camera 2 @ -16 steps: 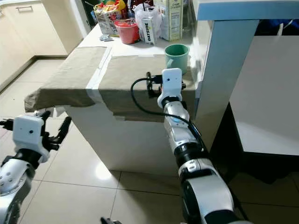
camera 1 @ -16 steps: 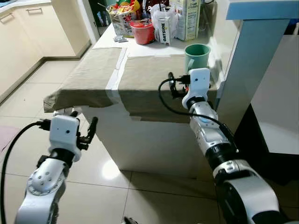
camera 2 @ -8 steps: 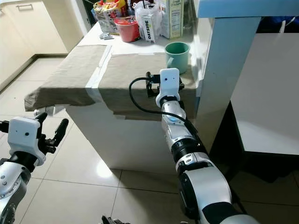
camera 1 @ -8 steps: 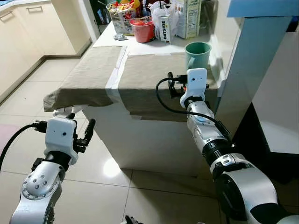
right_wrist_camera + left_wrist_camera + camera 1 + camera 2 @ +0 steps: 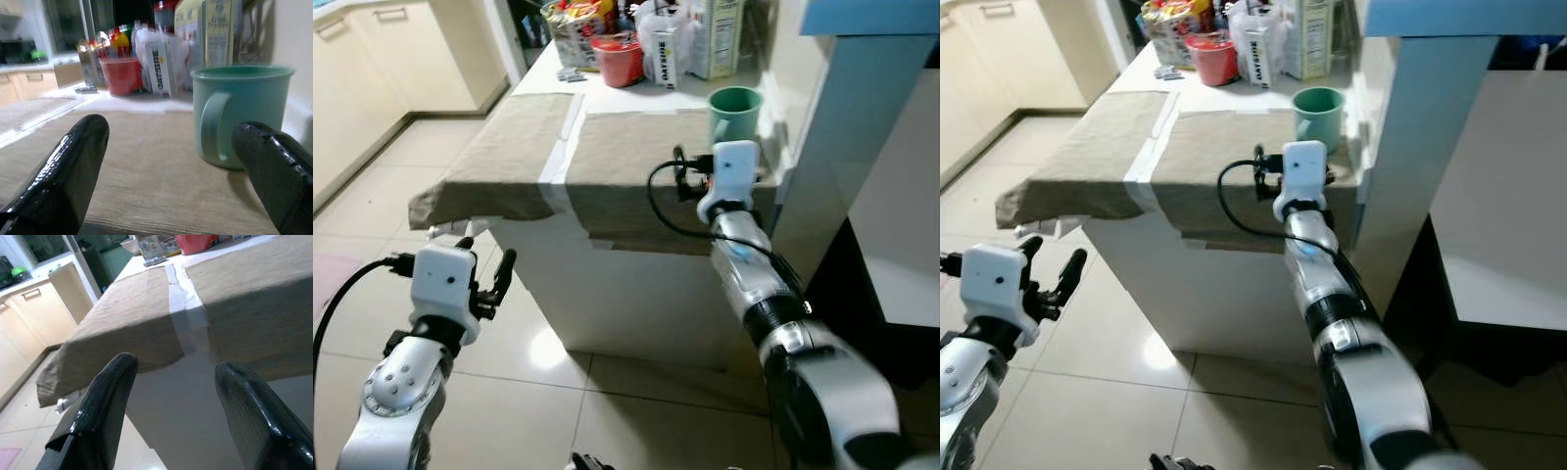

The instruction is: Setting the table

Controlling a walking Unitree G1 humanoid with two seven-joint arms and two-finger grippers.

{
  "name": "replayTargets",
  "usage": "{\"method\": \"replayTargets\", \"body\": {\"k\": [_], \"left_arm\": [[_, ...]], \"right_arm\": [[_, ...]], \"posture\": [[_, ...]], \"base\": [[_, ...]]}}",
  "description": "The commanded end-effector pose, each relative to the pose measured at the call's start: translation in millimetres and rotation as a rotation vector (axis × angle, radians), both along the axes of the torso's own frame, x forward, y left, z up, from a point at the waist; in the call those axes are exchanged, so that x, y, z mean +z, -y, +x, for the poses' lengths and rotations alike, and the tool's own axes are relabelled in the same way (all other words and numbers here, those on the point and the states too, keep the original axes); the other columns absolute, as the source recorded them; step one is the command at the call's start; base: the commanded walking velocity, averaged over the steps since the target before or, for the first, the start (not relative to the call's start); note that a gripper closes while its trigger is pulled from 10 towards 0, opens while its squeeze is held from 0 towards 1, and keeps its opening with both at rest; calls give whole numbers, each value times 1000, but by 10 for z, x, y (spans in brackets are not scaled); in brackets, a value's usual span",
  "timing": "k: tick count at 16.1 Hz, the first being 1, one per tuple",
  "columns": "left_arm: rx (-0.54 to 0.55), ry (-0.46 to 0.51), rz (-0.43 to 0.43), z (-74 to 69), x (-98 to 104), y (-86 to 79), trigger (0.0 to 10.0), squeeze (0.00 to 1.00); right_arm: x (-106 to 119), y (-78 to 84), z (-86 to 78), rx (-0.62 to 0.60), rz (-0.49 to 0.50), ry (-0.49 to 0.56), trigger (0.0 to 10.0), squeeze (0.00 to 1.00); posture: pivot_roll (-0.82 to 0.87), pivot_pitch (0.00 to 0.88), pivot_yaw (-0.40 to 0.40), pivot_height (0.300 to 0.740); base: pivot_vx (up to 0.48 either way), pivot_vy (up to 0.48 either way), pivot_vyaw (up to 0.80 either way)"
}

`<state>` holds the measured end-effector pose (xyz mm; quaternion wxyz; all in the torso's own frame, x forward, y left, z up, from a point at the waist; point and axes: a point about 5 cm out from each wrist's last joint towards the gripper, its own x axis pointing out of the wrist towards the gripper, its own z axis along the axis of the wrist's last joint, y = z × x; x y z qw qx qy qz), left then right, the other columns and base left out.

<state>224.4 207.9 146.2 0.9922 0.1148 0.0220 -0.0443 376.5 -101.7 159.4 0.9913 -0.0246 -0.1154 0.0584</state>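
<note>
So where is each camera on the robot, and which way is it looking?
Left eye, right eye: on the head, looking down at the table with both silver arms; both share the green mug.
Left wrist: on the left arm, looking along the open left end effector at the brown placemats.
Right wrist: on the right arm, looking between the open right end effector fingers at the green mug.

green mug (image 5: 734, 115), upright, on placemat (image 5: 636, 162)
</note>
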Motion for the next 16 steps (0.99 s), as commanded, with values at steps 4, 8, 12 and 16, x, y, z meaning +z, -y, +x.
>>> {"method": "replayTargets", "body": {"k": [4,8,12,16], "left_arm": [[-18,-22,-86,191,-140,87,10000,0],[-45,-37,-146,366,-282,206,10000,0],[-71,-30,-248,579,-468,394,10000,0],[-104,-40,-287,623,-547,576,10000,0]], "right_arm": [[-207,246,-423,50,-118,38,10000,0],[-548,557,-913,40,-202,-62,10000,0],[-759,729,-1308,69,-213,-187,10000,0],[-655,791,-1190,43,-236,-159,10000,0]], "posture": [[-84,6,101,740],[-187,0,94,740],[-295,0,95,740],[-314,0,108,740]], "base": [[0,0,0],[0,0,0],[0,0,0],[0,0,0]]}}
